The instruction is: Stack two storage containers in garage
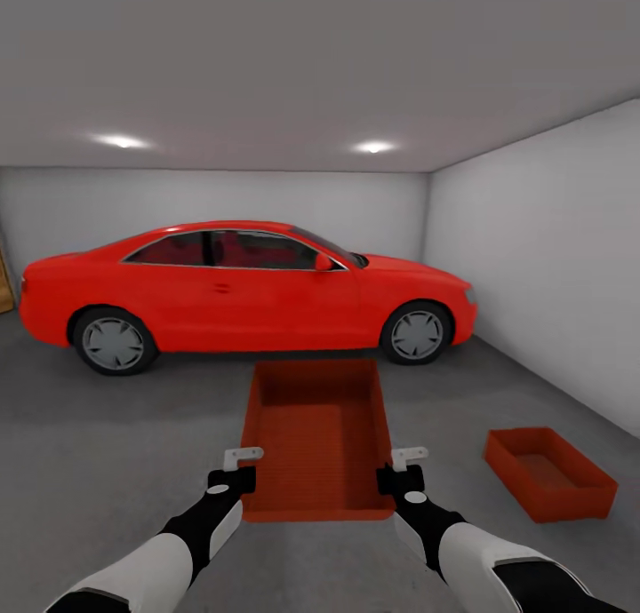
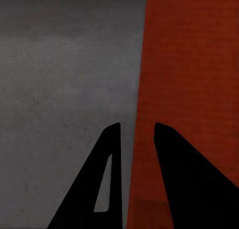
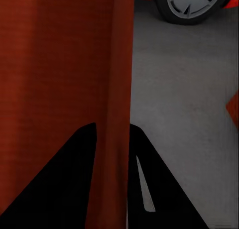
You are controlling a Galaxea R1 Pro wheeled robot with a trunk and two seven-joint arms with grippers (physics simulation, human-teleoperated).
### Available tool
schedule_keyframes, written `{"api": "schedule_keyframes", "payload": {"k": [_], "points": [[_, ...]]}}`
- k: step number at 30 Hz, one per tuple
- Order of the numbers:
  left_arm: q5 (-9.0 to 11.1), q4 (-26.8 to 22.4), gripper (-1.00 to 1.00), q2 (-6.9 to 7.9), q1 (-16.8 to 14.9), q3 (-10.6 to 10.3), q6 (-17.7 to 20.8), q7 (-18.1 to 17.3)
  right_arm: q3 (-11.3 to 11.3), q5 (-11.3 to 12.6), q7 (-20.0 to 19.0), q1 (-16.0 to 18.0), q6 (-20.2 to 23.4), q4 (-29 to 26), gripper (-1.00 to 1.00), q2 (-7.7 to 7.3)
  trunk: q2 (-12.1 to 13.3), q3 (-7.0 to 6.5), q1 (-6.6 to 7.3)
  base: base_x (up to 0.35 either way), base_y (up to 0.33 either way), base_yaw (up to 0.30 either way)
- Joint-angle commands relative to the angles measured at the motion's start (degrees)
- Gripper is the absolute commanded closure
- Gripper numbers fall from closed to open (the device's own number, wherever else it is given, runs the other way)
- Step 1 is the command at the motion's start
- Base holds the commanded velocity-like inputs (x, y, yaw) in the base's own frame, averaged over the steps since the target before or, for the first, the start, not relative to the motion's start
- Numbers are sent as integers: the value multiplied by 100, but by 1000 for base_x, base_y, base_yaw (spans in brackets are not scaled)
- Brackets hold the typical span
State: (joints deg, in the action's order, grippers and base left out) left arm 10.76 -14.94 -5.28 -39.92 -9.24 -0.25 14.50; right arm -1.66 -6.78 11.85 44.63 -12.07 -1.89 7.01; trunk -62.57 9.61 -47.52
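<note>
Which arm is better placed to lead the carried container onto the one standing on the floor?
The right. The floor container sits on the robot's right, nearer the right hand. The left hand clamps the left wall of the carried container.

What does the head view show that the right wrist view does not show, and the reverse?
Head view alone: the whole red car, the second container on the concrete floor to the right, and the left gripper at the held container's left wall.

Right wrist view alone: a close look at the right gripper's fingers straddling the wall, one on each side.

Both: the held container, the right gripper, a car wheel and grey floor.
</note>
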Motion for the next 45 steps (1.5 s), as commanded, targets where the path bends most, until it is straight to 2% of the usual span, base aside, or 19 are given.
{"api": "schedule_keyframes", "payload": {"k": [1, 14, 45], "points": [[-66, -334, 100, 0, -7, 157, -46, 70, 43, -69, -7, 2, 13, 22, 100, 29, -6, 8, -1, 97, 0, -289], [-66, -325, 100, 1, -7, 142, -32, 70, 45, -62, -7, 2, 12, 22, 100, 26, -6, 8, -1, 312, 133, -289], [-63, -325, 100, -8, -7, 140, -19, 68, 52, -60, 2, 0, 12, 22, 100, 20, -6, 8, -1, 305, 212, -289]]}}
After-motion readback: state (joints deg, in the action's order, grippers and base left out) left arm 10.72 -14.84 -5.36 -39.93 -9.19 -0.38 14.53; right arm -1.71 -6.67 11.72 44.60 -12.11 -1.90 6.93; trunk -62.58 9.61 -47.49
